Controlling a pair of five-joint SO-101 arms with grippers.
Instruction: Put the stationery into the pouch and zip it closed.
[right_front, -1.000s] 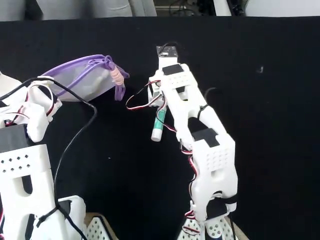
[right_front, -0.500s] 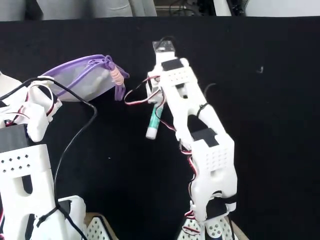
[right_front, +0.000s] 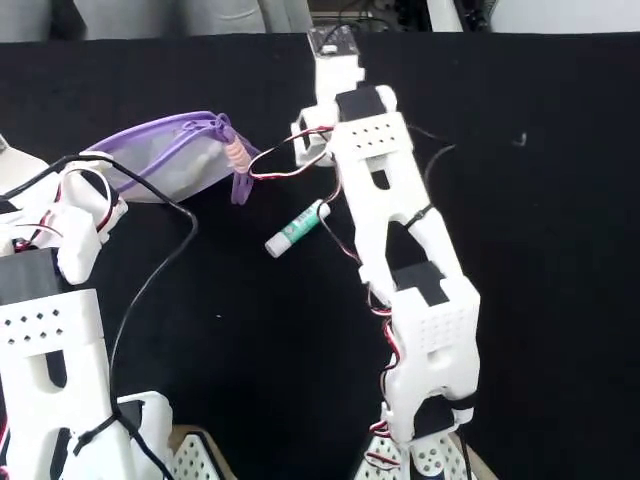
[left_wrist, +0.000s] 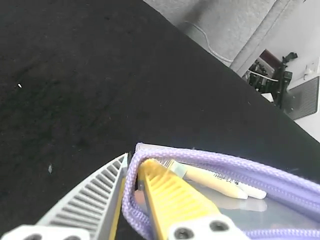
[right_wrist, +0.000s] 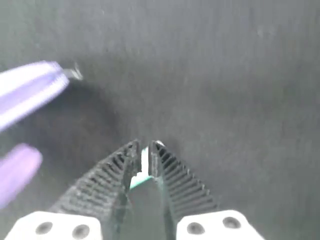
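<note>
Right gripper (right_wrist: 145, 148) jaws narrow, holding nothing; green-white stick (right_front: 297, 228) lies on table just right of pouch (right_front: 165, 165); left gripper (left_wrist: 134, 160) pinches pouch rim.

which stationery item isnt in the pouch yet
The green and white stick, lying on the table below the right gripper, beside the pouch. The pale pens already lie inside the pouch.

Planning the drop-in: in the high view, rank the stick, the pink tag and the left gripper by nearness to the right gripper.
1. Stick: on the table below the right gripper's jaws, beside that arm.
2. Pink tag: on the pouch's end that faces the right arm.
3. Left gripper: clamped on the pouch's opposite end, toward the table's left side.
</note>
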